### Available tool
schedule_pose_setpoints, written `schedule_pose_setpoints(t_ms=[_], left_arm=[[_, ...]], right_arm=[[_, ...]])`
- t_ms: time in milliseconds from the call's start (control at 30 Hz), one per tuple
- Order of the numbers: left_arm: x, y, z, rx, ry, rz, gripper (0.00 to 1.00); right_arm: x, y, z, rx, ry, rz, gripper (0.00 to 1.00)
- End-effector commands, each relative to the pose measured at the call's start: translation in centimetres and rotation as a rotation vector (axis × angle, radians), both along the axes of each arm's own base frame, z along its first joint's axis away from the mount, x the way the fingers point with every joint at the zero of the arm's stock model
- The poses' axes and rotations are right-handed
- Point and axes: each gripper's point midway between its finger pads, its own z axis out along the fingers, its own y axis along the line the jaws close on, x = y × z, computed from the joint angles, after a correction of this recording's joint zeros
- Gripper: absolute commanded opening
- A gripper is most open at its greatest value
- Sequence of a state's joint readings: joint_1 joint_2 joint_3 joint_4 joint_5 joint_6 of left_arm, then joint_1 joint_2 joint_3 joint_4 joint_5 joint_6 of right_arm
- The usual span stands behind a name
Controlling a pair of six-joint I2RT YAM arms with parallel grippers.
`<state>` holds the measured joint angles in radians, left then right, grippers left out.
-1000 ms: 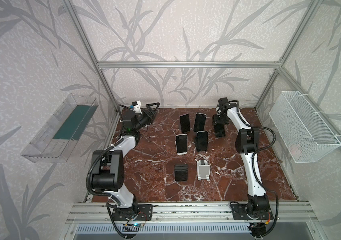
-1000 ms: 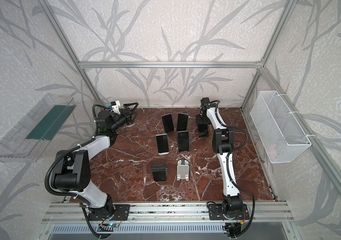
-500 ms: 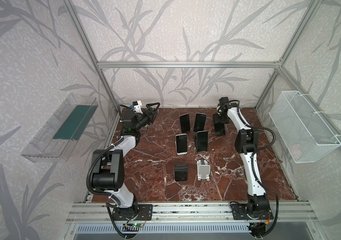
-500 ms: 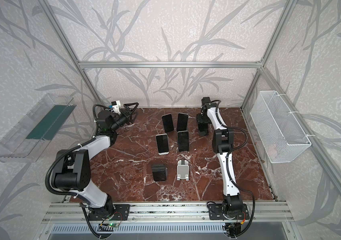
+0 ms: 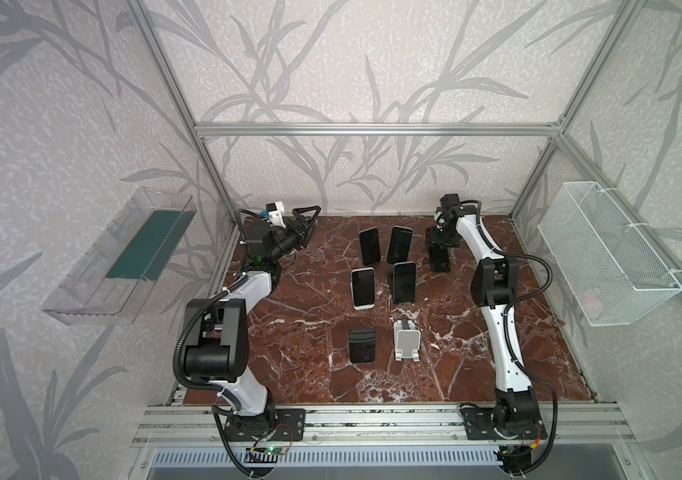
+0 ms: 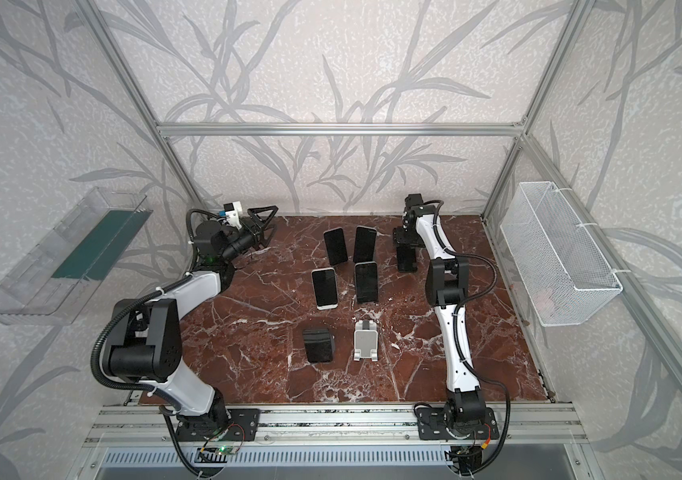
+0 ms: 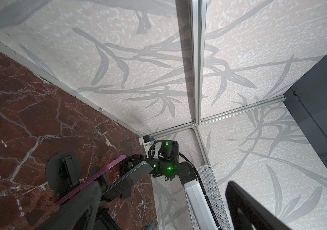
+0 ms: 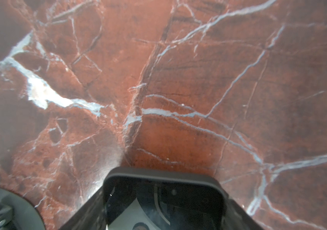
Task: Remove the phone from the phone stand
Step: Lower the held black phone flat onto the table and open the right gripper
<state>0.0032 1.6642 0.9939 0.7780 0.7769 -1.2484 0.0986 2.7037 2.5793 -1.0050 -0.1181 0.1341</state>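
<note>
- The phone (image 5: 440,262) is off every stand. It sits low near the back edge of the bench (image 5: 289,324), toward the back right corner. Whether it rests fully on the marble cannot be told.
- The right jaws, on the right arm (image 5: 493,282), flank the phone's long sides. Whether they clamp it or have already let go cannot be told from these views.
- Compared with a second ago, both top views show almost no shift: the phone and both arms hold the same places. The carrying therefore looks finished. The step in hand is probably the release, with the retreat to follow.
- The left jaws, on the left arm (image 5: 248,286), stand wide apart and empty above the back left corner, as before.
- Phones: five. Besides this one, four lean on stands in two rows of two around the bench's middle. Three are dark phones (image 5: 369,246) and one is a white-edged phone (image 5: 363,287).
- Empty stands: two, toward the front edge. One is a black stand (image 5: 362,345) and one a white stand (image 5: 406,340).
- Off the bench: one clear tray (image 5: 119,266) on the left wall and one wire basket (image 5: 605,257) on the right wall.
</note>
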Motion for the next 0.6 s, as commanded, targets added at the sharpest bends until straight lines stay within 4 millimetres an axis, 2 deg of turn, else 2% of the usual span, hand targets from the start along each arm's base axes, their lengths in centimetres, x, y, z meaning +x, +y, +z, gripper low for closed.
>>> schedule_pose_setpoints(t_ms=[0, 100, 200, 400, 500, 567], left_arm=[[0.3, 0.0, 0.4, 0.021, -0.02, -0.032, 0.98], [0.6, 0.3, -0.5, 0.036, 0.002, -0.024, 0.97], [0.7, 0.2, -0.6, 0.039, 0.001, -0.027, 0.97], [0.4, 0.2, 0.0, 0.065, -0.015, -0.033, 0.96], [0.2, 0.3, 0.6, 0.07, -0.031, -0.028, 0.95], [-0.1, 0.0, 1.3, 0.071, -0.037, -0.05, 0.93]], right_arm=[[-2.8, 0.3, -2.9, 0.038, 0.145, -0.023, 0.78], [-3.0, -0.1, -2.6, 0.022, 0.148, -0.039, 0.78], [-2.1, 0.1, -0.5, 0.036, 0.092, -0.039, 0.8], [-0.7, -0.3, 6.6, 0.039, -0.04, -0.073, 0.86], [-1.4, -0.9, 10.3, 0.017, -0.08, -0.098, 0.87], [-2.9, -1.5, 12.4, -0.029, -0.077, -0.129, 0.86]])
